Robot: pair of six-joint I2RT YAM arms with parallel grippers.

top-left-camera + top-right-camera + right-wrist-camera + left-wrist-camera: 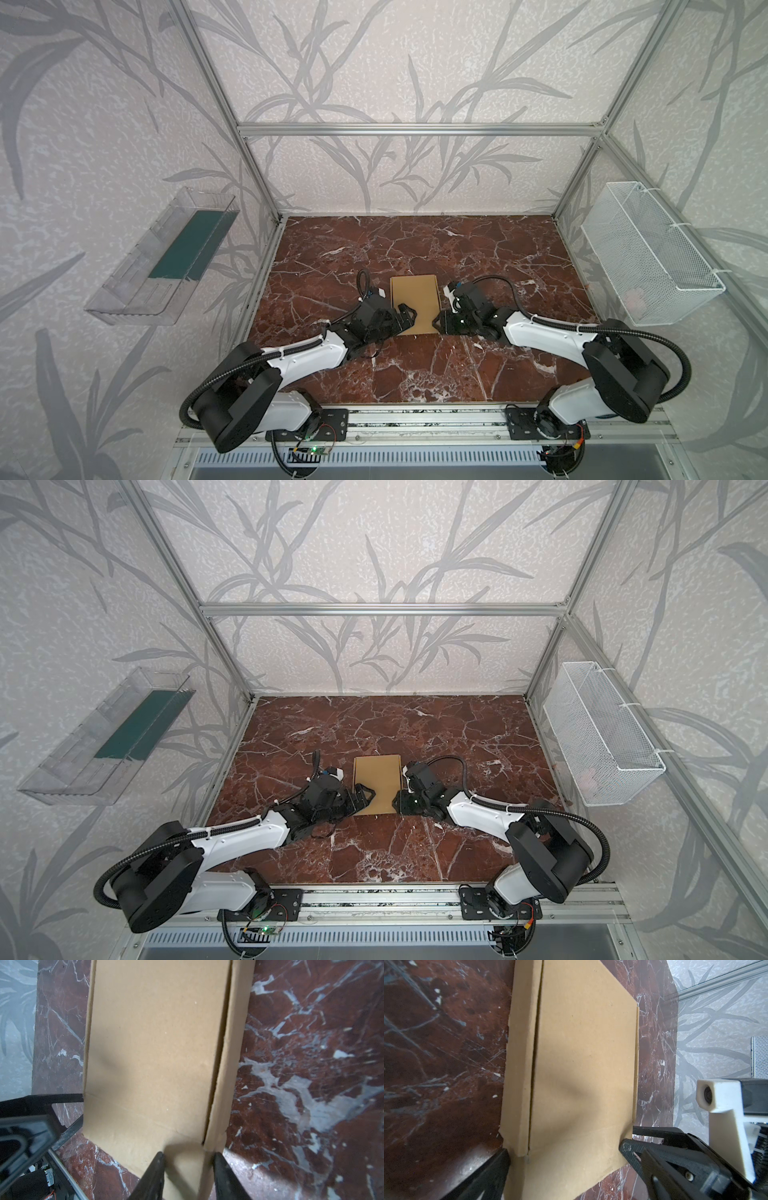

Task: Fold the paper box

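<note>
The paper box [415, 299] [376, 779] is tan cardboard lying mid-table with its top panel down. A dark slit runs between panel and side wall [521, 1064], and a creased front flap [128, 1136] sticks out toward the arms. My left gripper [409, 318] [365, 796] [575, 1155] is open wide at the box's front left corner, with the front flap under its jaws. My right gripper [437, 323] [396, 803] [188, 1161] is at the front right corner. Its fingers are narrowly apart astride the wall's end, and a gap still shows.
The table is red-brown marble [415, 374]. On the left wall hangs a clear plastic bin [166, 257] with a green sheet in it. A white mesh basket [648, 253] hangs on the right wall. Aluminium frame posts stand at the table's back corners.
</note>
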